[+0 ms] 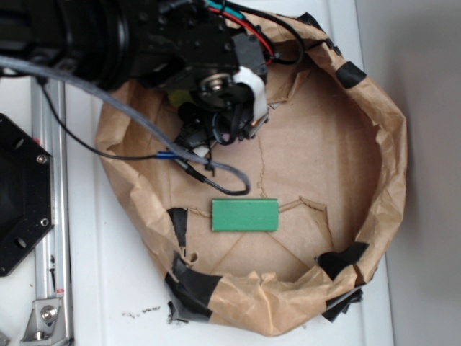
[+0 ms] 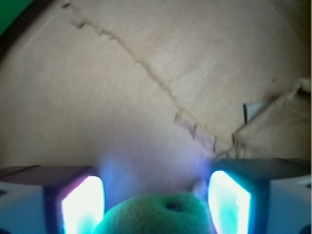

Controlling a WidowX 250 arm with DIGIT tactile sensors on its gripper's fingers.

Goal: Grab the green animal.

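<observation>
Straddling green animal (image 2: pixel 155 214), gripper (image 2: pixel 156 207) sits low over brown paper nest (image 1: pixel 389 180) on white counter (image 1: pixel 108 288). Jaws apart, one glowing pad each side of fuzzy green head, no clear gap visible either side. Exterior view: arm covers toy, only lime sliver showing at upper left of nest. Flat green block (image 1: pixel 245 215) lies well apart, nearer front rim.
</observation>
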